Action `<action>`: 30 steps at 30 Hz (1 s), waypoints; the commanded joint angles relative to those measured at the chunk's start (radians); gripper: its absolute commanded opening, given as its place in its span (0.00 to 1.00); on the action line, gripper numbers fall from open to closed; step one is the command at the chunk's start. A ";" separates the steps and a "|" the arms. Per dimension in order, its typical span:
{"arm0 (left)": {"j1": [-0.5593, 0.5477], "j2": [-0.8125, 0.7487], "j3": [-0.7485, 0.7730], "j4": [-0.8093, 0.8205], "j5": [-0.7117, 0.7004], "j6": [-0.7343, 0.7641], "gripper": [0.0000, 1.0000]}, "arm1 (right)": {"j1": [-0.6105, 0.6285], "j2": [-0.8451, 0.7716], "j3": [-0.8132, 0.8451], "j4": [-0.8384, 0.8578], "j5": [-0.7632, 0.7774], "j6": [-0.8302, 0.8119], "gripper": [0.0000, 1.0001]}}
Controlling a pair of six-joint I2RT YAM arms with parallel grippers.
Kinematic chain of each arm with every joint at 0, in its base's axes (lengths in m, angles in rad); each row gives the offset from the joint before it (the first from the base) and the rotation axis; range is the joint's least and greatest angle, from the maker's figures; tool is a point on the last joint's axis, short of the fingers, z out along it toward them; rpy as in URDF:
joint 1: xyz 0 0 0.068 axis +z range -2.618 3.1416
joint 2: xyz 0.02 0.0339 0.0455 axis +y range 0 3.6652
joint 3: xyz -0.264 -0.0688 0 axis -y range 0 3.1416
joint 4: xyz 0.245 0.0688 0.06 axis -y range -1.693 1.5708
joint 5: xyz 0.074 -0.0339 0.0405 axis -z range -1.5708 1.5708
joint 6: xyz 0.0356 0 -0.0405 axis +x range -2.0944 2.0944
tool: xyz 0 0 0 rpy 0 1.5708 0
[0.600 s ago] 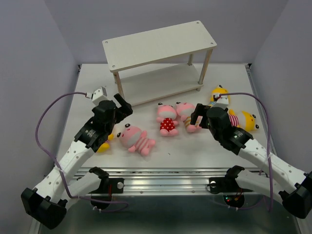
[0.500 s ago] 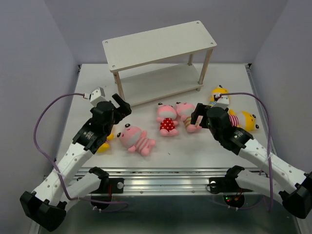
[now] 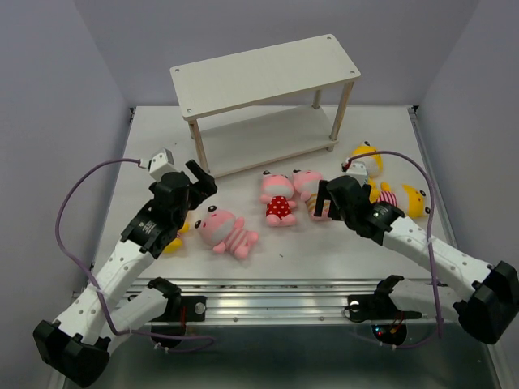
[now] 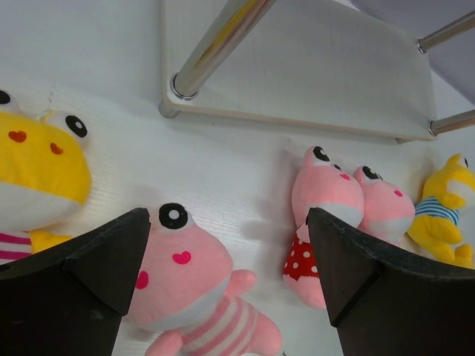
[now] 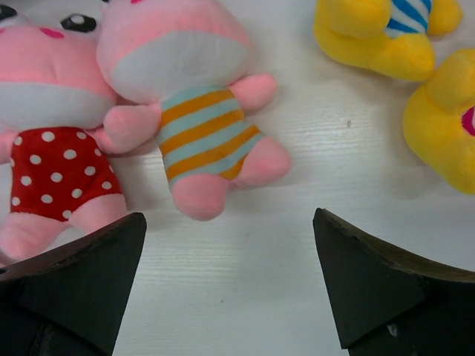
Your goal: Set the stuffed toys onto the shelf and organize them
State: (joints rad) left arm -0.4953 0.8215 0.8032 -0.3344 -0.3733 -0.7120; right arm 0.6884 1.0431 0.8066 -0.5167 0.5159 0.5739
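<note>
The shelf (image 3: 268, 73) stands at the back of the table, both boards bare; its lower board (image 4: 297, 67) shows in the left wrist view. My left gripper (image 3: 199, 180) (image 4: 226, 222) is open and empty above a pink toy in pink stripes (image 3: 223, 231) (image 4: 185, 285). A yellow toy (image 3: 174, 235) (image 4: 37, 167) lies partly under the left arm. My right gripper (image 3: 322, 198) (image 5: 230, 222) is open and empty just near of a pink toy in orange and teal stripes (image 3: 308, 185) (image 5: 200, 126). A pink polka-dot toy (image 3: 277, 198) (image 5: 52, 148) lies beside it.
A yellow toy in blue stripes (image 3: 365, 158) (image 5: 386, 37) and another yellow toy (image 3: 409, 198) (image 5: 445, 126) lie at the right, behind the right arm. Walls close in the table on the left, right and back. Cables loop off both wrists.
My right gripper has dipped toward the two middle pink toys. My left gripper has barely moved. No toy has moved.
</note>
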 commanded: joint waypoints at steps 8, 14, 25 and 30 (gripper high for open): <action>0.006 -0.036 -0.055 0.051 0.017 0.016 0.99 | -0.026 0.116 0.046 -0.054 -0.070 0.081 0.96; 0.004 -0.021 -0.052 0.052 0.024 0.019 0.99 | -0.047 0.168 0.022 0.055 -0.119 0.038 0.90; 0.006 -0.025 -0.058 0.051 0.024 0.013 0.99 | -0.066 0.294 0.045 0.135 -0.200 0.011 0.64; 0.008 -0.025 -0.058 0.048 0.024 0.013 0.99 | -0.066 0.301 0.037 0.135 -0.200 0.018 0.42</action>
State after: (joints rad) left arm -0.4950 0.8078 0.7521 -0.3172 -0.3408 -0.7113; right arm 0.6285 1.3468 0.8173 -0.4320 0.3222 0.5934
